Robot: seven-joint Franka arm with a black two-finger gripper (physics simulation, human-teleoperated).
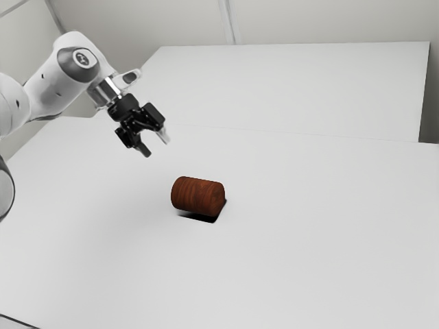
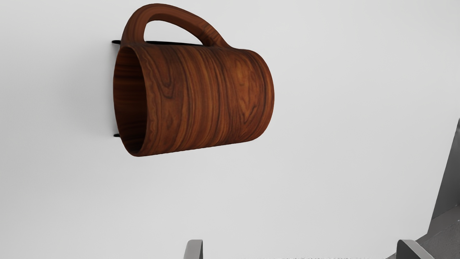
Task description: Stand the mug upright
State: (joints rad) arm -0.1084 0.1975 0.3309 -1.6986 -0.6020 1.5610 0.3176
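My gripper (image 1: 155,145) hovers, fingers wide apart, above the table (image 1: 309,247), where the mug (image 1: 197,196) lies sideways, long axis roughly parallel to my fingertips' line, handle (image 2: 134,27) pointing away from me.

In the way of a low pass across the white tabletop (image 1: 309,226): the wooden mug (image 1: 197,197), on its side. Free room around it, near and far, and to the exterior view's left and right. Open air up to the raised gripper (image 1: 155,146), and between its parted fingers (image 2: 193,250). Jutting away from them: the looped handle (image 2: 161,12).
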